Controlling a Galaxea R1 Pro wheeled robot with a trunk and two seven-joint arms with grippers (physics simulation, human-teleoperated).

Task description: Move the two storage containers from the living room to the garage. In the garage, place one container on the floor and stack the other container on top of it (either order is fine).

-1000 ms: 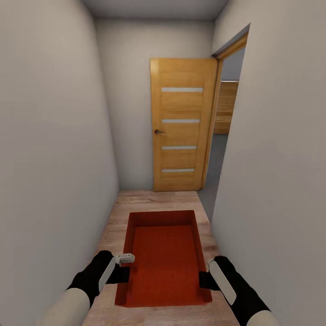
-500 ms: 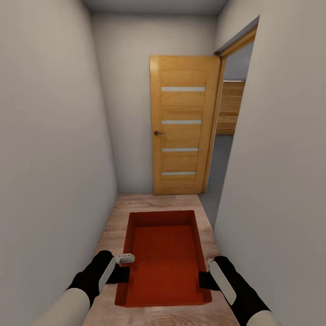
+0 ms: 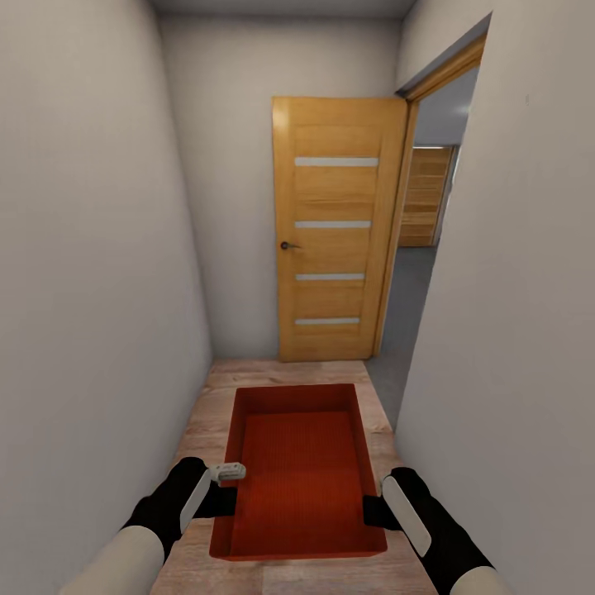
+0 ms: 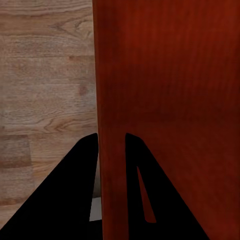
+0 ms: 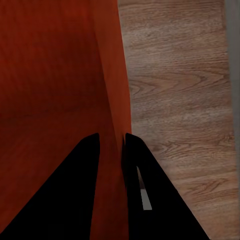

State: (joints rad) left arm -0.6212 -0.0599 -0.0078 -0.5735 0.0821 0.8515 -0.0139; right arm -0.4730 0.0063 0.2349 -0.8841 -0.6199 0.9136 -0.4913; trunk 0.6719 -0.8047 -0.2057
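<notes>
both arms carrying one storage container (image 3: 299, 473) out in front of the trunk, above the wood plank floor (image 3: 281, 376), short of the open wooden door (image 3: 335, 227) at the corridor's end. left gripper (image 3: 225, 492) is closed down on the container's left wall, a finger either side of it in the wrist view (image 4: 111, 165). right gripper (image 3: 370, 511) is pinched on the right wall the same way (image 5: 111, 170).

risks: the doorway (image 3: 426, 231) sits right of the door and the corridor is tight. turning through it could clip the container or the right forearm on the white wall (image 3: 512, 330) or the frame. both grips are thin edge pinches, so a knock could twist a wall out of the fingers.

hard to tell: only a strip of grey floor (image 3: 409, 289) and some planking shows past the doorway. can't confirm it's the garage. the container's near edge sits low in frame, underside hidden.
</notes>
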